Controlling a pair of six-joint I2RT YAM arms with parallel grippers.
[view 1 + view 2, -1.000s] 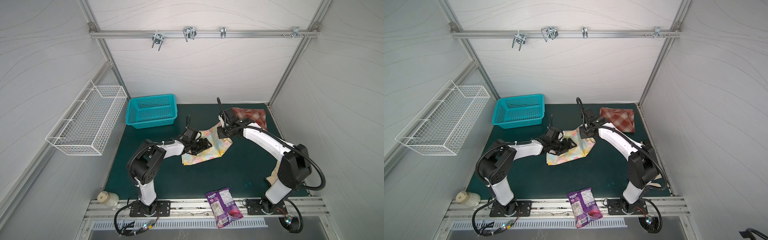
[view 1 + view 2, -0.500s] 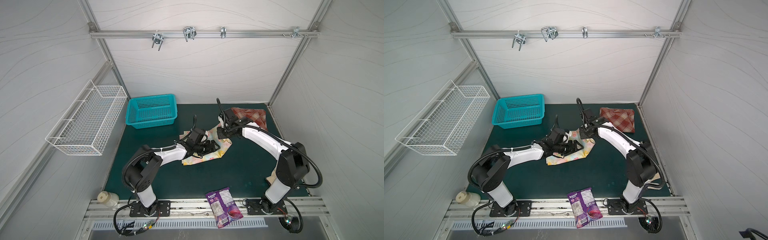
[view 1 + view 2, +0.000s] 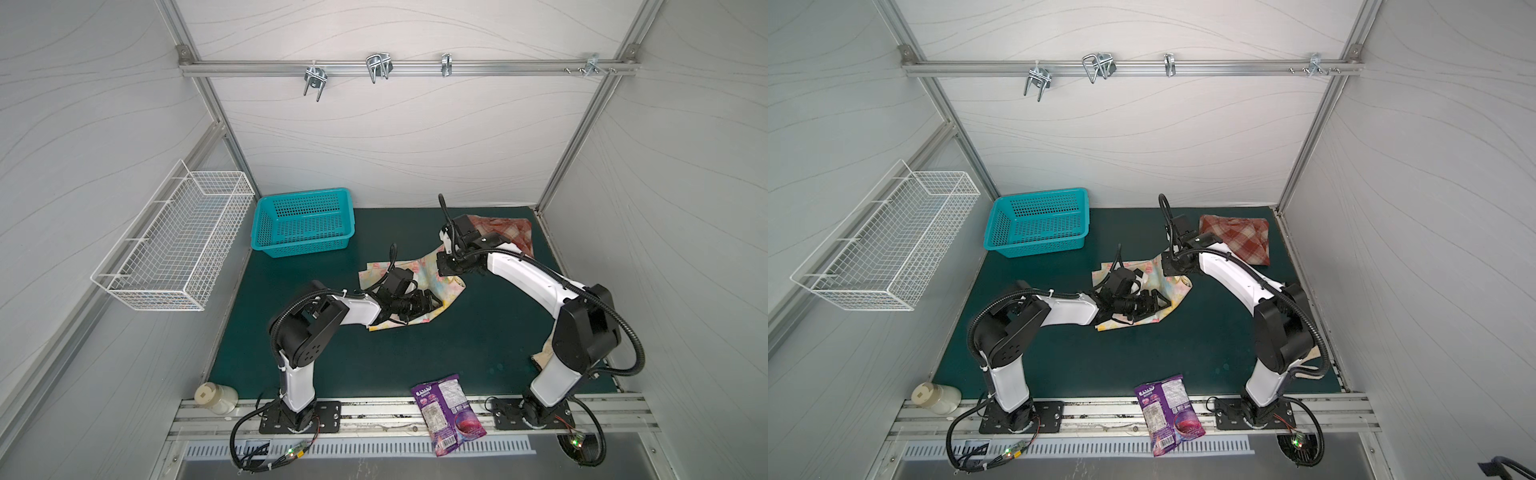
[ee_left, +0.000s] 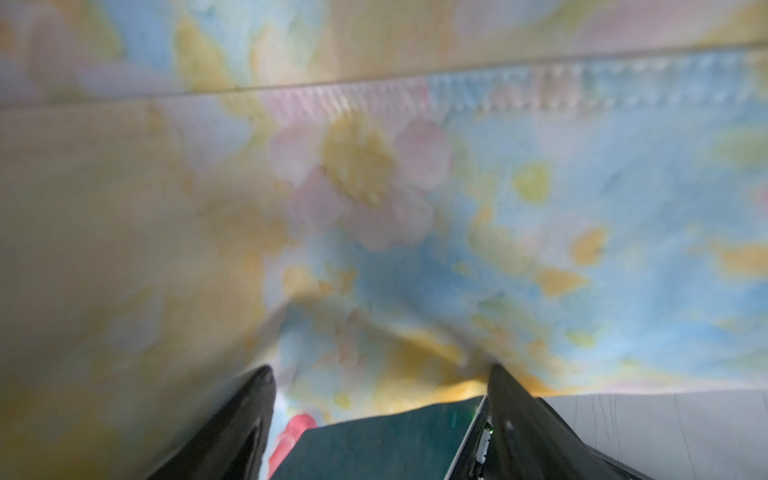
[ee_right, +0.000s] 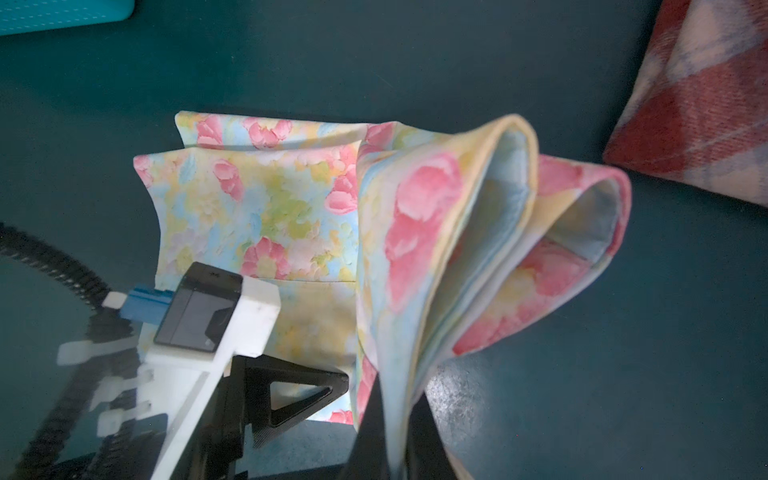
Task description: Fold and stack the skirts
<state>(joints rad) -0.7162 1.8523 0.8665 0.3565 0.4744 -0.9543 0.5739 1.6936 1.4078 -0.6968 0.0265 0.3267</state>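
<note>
The pastel floral skirt lies mid-mat, partly folded. My right gripper is shut on its far edge, and in the right wrist view the pinched cloth stands up in looped layers. My left gripper stretches low across the skirt, open. In the left wrist view the floral cloth fills the frame above the spread gripper, with some cloth and bare mat between its fingers. The rust-red plaid skirt lies at the back right.
A teal basket stands at the back left and a white wire basket hangs on the left wall. At the front edge lie a purple snack bag and a white bottle. Cream cloth shows behind the right arm's base.
My left arm has reached further right across the floral skirt, gripper still open. The right gripper has stayed put, shut on the skirt's edge.
</note>
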